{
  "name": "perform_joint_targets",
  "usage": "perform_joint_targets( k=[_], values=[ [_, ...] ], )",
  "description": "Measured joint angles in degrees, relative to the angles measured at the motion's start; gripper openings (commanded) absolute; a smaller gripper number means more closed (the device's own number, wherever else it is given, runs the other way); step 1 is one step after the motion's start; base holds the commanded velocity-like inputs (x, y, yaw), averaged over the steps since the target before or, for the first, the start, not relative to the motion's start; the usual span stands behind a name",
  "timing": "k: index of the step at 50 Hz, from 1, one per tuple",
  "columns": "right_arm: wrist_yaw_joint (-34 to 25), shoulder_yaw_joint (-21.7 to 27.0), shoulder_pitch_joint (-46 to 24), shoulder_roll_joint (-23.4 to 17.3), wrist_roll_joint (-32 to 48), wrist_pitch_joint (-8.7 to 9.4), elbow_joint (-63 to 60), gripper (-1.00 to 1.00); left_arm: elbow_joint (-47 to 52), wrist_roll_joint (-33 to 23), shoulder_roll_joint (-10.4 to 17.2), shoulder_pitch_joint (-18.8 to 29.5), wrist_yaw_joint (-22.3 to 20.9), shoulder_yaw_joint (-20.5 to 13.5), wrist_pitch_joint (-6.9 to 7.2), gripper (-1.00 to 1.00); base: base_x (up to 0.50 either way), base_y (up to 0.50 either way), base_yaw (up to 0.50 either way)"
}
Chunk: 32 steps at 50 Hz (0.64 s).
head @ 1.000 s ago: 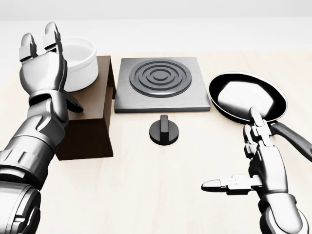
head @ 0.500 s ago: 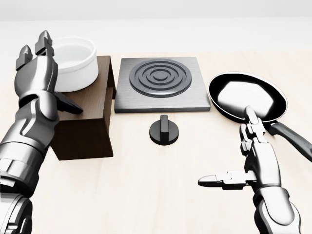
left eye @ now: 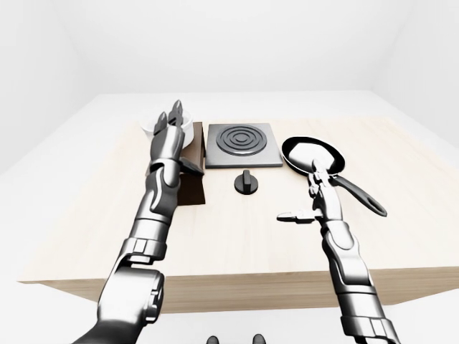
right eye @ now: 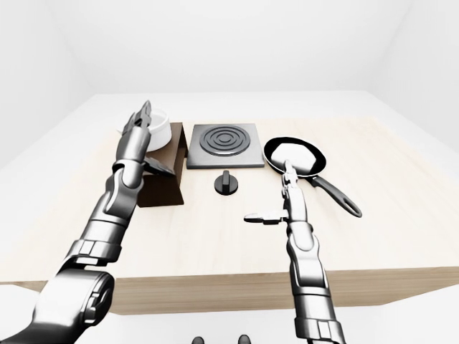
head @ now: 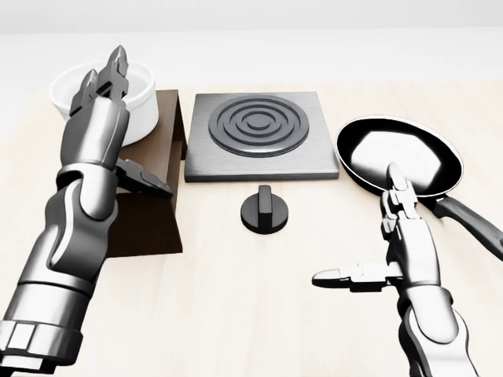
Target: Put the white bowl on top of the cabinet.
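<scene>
round white ceramic bowl [head: 118,98] resting on top of dark brown wooden cabinet [head: 153,196] | left hand [head: 98,129] fingers spread, released, over cabinet, in front of bowl | right hand [head: 397,251] released, right of cabinet, near glossy black frying pan [head: 397,153]

Polished silver-grey metal all over, glossy, catching white highlights. Left robot hand [head: 100,110]: smooth rounded shell over the palm, two segmented fingers [head: 118,64] with darker grey joints and blunt black tips, a dark stubby thumb. Right robot hand [head: 397,251]: same chrome finish, same build, jointed links with black seams. Forearms built of stacked cylindrical sections, ringed collars, darker bands between segments. Bulky rounded upper-arm housings in the eye views. No cables, no lettering visible. Two small dark rounded shapes at the bottom edge, too small to identify.
</scene>
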<state>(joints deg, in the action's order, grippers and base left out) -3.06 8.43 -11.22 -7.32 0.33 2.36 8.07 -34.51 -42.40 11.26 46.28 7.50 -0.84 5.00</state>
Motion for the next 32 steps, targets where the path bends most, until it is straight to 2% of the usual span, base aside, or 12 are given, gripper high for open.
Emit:
perform_joint_targets(
  k=[8, 16, 28, 32],
  values=[
    [0.32, -0.41, -0.35, 0.16, 0.33, -0.3, 0.49, 1.0, 7.56, -1.15, -1.27, -3.69, -1.31, -0.06, 0.0, 1.0, 0.0, 0.0, 0.0],
    [0.51, -0.48, -0.51, 0.22, 0.3, 0.42, -0.51, 1.0, 16.04, -0.27, -2.98, -9.6, -2.41, -0.07, 0.0, 1.0, 0.0, 0.0, 0.0],
    [1.06, -0.64, -1.04, 0.5, -0.09, 2.55, -3.77, 1.0, 24.54, 6.31, -5.66, -20.37, -3.55, 0.24, 0.0, 1.0, 0.0, 0.0, 0.0],
    [1.24, -0.75, -1.26, 0.62, -0.23, 2.64, -5.23, 1.0, 26.0, 8.43, -6.37, -23.62, -4.05, 0.54, -0.17, 1.0, 0.0, 0.0, 0.0]
  ],
)
